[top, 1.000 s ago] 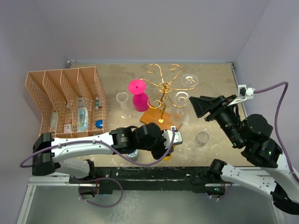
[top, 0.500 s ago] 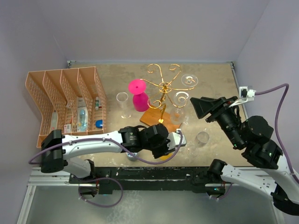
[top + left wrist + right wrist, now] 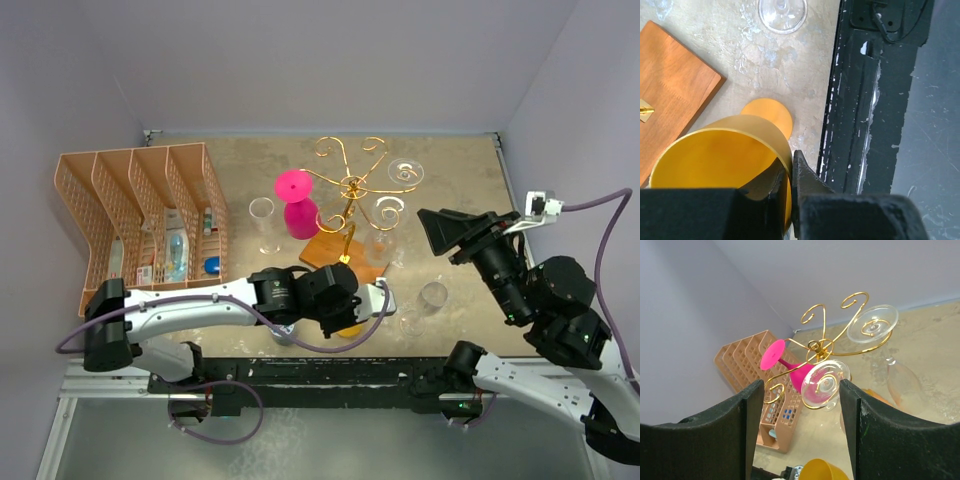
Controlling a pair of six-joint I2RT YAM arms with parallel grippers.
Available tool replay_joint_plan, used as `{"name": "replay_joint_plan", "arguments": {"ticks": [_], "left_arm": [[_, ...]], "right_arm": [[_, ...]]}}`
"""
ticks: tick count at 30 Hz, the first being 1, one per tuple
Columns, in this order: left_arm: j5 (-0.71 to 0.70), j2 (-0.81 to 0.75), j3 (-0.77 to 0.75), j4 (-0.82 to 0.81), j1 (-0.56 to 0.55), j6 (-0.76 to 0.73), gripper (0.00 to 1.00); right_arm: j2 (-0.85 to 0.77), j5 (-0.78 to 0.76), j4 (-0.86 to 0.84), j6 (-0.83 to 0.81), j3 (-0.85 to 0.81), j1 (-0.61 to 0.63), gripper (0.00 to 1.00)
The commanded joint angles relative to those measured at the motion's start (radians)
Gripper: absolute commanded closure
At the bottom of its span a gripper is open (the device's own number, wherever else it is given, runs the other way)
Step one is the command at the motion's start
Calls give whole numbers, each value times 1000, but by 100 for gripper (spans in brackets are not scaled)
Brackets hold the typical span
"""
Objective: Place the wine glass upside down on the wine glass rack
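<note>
The wine glass is a yellow goblet [image 3: 715, 160] with its round foot [image 3: 767, 112] low by the table's front edge. My left gripper [image 3: 789, 162] is shut on its rim, one finger inside the bowl and one outside. In the top view that gripper [image 3: 350, 312] hides most of the goblet [image 3: 352, 330]. The wine glass rack [image 3: 352, 187] is a gold wire stand on a wooden base [image 3: 335, 255]; a pink glass [image 3: 298, 207] and two clear glasses [image 3: 404, 173] hang on it upside down. My right gripper [image 3: 800, 385] is open and raised, facing the rack [image 3: 820, 345].
An orange divided basket [image 3: 140, 215] stands at the left. A clear glass [image 3: 262, 225] stands upright left of the rack. Another clear glass [image 3: 432, 297] sits right of the left gripper. The black front rail [image 3: 865, 100] runs beside the goblet.
My left gripper has closed from open onto the yellow goblet's rim. The right arm has drifted slightly to the right, still open.
</note>
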State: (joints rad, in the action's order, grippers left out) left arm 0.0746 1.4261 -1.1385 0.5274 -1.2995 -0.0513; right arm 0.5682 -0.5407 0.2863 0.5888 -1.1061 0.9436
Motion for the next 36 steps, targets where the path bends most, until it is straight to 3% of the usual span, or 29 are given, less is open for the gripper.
{"name": "replay_joint_plan", "arguments": {"ticks": [1, 11, 14, 24, 36], "left_arm": [[80, -100, -40, 1, -7, -44, 100], [134, -291, -46, -96, -6, -58, 100], [88, -365, -30, -244, -7, 1, 100], [132, -529, 22, -616, -6, 135, 100], [-57, -591, 115, -992, -6, 144, 100]], "right_arm": [[-14, -36, -61, 11, 5, 4, 36], [7, 1, -116, -33, 31, 4, 36], [19, -4, -115, -37, 25, 4, 36], [-20, 10, -207, -26, 67, 4, 35], [-50, 32, -349, 5, 79, 4, 34]]}}
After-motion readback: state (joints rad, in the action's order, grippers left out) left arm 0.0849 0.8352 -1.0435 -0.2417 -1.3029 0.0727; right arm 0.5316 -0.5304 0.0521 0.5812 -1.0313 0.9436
